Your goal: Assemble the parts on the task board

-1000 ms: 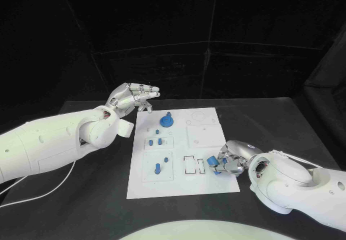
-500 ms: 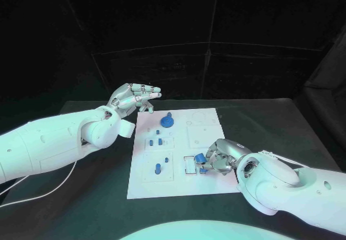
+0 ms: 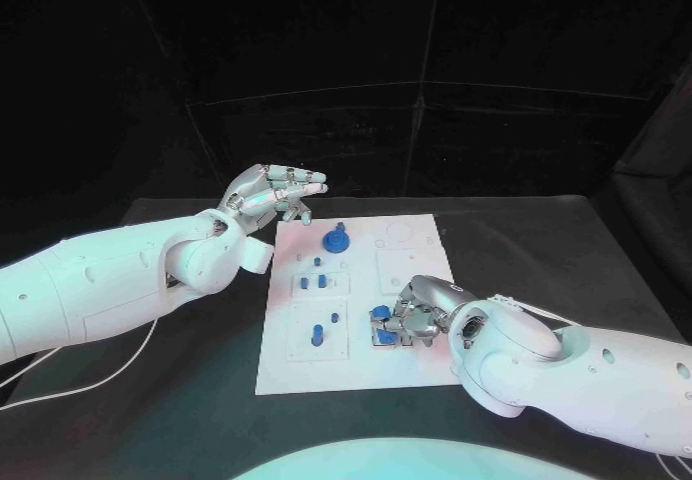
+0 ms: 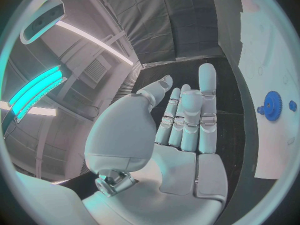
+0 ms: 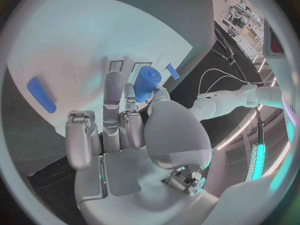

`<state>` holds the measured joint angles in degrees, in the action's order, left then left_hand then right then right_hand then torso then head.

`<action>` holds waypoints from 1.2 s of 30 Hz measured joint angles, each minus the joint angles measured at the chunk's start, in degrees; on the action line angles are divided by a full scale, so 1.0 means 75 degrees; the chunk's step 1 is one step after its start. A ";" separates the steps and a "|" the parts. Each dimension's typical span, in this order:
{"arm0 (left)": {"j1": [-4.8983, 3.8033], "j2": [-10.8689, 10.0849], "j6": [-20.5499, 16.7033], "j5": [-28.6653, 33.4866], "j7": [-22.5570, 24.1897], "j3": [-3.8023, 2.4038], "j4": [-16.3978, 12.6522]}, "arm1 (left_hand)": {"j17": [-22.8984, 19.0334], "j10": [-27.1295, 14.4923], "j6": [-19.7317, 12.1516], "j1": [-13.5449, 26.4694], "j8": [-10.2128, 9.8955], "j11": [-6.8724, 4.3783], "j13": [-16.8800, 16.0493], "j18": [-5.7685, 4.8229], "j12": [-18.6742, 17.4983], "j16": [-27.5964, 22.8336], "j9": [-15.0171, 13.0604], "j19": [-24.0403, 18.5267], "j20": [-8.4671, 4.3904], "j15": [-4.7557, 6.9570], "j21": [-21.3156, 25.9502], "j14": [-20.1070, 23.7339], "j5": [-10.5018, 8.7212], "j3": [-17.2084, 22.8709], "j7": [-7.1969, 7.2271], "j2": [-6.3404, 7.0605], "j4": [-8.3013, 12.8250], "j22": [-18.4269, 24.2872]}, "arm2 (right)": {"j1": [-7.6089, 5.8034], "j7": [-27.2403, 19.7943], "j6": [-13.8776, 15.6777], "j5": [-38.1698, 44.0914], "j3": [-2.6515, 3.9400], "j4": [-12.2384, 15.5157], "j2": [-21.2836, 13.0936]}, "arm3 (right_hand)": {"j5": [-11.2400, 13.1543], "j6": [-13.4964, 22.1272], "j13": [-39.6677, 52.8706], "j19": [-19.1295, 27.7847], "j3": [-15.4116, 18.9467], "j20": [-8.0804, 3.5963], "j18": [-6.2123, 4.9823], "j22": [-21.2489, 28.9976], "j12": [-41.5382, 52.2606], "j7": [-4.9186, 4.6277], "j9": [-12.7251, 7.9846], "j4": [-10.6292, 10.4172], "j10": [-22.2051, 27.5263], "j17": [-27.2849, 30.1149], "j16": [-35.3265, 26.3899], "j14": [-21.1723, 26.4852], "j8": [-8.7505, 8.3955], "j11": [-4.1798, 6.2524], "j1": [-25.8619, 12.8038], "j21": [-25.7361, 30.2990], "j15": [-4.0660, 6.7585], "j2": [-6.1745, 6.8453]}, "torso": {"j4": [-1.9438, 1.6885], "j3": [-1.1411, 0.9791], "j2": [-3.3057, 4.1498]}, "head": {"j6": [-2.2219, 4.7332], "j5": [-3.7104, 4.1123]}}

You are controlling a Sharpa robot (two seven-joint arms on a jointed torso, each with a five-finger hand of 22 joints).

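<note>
Presently the right hand (image 3: 415, 318) is pinching a small blue cylindrical part (image 5: 145, 82) over the rectangular slots near the white plastic task board's (image 3: 418, 375) front edge. Left hand (image 3: 270, 193) is hovering released beyond the far corner. Misalignment risks jamming the part.

My right hand (image 3: 411, 318) sits low over the near part of the task board (image 3: 418, 365), fingers curled round a blue part (image 3: 387, 337) that rests at my fingertips, over the board's small rectangular slots. Just beyond those fingertips lie two short blue pegs (image 3: 326, 328) in a square recess. My left hand (image 3: 271, 195) hovers above the board's far corner, fingers curled in and holding nothing. Near it, further along the board, stands a blue gear (image 3: 336, 240).
</note>
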<state>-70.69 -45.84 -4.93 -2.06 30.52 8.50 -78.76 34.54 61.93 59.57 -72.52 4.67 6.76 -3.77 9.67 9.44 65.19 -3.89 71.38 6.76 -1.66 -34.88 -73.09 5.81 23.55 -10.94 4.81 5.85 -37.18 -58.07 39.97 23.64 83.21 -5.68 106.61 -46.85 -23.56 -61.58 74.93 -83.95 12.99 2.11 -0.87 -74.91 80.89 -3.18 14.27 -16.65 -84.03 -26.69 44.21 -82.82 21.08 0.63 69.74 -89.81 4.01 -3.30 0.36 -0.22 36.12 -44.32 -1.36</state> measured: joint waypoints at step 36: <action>-0.0004 -0.0007 0.0000 0.0000 -0.0017 0.0000 0.0016 | 0.0001 0.0000 0.0000 0.0000 0.0000 0.0000 0.0000 0.0000 0.0000 0.0000 0.0000 0.0000 0.0000 0.0000 -0.0001 0.0000 0.0000 0.0001 0.0000 0.0000 0.0000 -0.0002 | -0.0002 0.0010 -0.0364 0.0921 0.0002 0.0272 -0.0342 | 0.1818 0.0317 -0.0001 0.0000 -0.0558 0.0001 0.0000 0.0000 -0.1002 -0.0162 0.0281 0.0057 0.0083 -0.0016 -0.0036 -0.0027 -0.0267 -0.0084 -0.0450 0.0000 0.0027 0.0796 | 0.0033 -0.0025 -0.0005 | -0.0034 -0.0031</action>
<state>-70.71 -45.90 -4.93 -2.06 30.39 8.49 -78.64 34.55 61.93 59.58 -72.52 4.67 6.76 -3.76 9.67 9.44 65.19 -3.89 71.38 6.76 -1.65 -34.88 -73.09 5.81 23.56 -10.94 4.81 5.85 -37.20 -58.08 40.04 20.92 90.12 -5.67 108.66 -49.41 -9.93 -59.21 74.92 -83.95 8.81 2.12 -0.87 -74.91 73.37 -4.39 16.38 -16.22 -83.41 -26.81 43.93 -83.02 19.08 0.00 66.37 -89.81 4.22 2.67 0.60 -0.41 36.08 -44.58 -1.59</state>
